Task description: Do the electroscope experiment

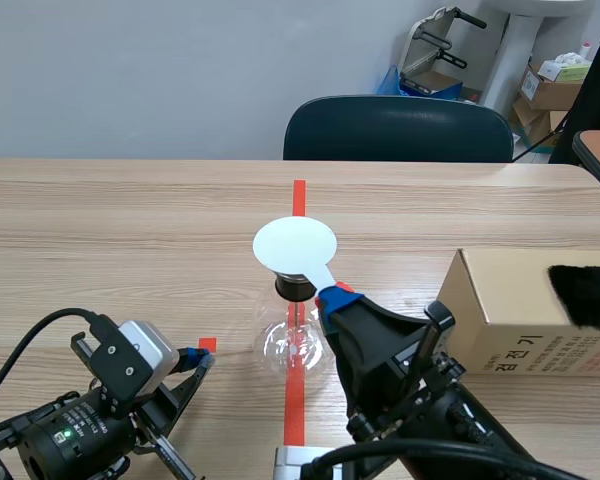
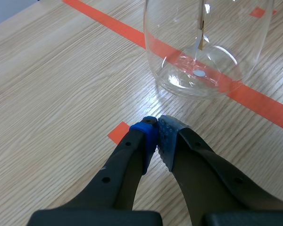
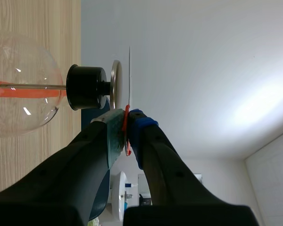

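Flask (image 1: 293,345) stands upright mid tabletop (image 1: 130,230) on the red tape line (image 1: 292,410), with a black stopper (image 1: 294,288) in its neck and a metal plate (image 3: 115,84) on top. A thin rod hangs down inside the glass.

Right end effector (image 1: 332,293) comes in low from the right, clamped on the handle of a white disc (image 1: 295,245). The disc sits level over the plate (the right wrist view shows a thin gap between them, not touching). A red bit of the handle shows between the pads (image 3: 137,127).

Left end effector (image 1: 202,357) is low at the near left, tips pressed together on nothing, just off the tabletop beside a small red tape square, flask close ahead of it.

Box (image 1: 510,300) sits at the right, near the flask, with black fur (image 1: 585,295) draped on it. Chair (image 1: 398,130) stands at the far edge
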Controlling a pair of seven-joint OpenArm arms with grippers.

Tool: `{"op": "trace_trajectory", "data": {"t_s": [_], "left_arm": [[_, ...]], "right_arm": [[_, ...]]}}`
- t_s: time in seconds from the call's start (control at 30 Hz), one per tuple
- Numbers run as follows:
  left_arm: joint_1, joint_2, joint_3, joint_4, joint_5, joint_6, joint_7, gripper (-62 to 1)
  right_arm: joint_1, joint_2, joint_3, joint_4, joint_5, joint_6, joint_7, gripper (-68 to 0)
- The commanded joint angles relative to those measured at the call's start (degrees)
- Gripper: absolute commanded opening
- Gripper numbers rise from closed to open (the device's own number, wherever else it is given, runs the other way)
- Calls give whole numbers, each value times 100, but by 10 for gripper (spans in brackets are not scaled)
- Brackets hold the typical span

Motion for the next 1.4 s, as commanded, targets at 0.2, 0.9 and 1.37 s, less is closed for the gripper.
{"op": "trace_trajectory", "data": {"t_s": [0.2,0.9,1.37], "left_arm": [[-4,26,-28,129,37,9,-79,-577],[-4,26,-28,129,37,9,-79,-577],[-4,28,-28,129,50,9,-101,-578]], "right_arm": [[55,59,17,59,-4,-76,-2,-658],[55,155,22,59,-4,-76,-1899,-658],[52,201,22,59,-4,-76,-3862,-658]]}}
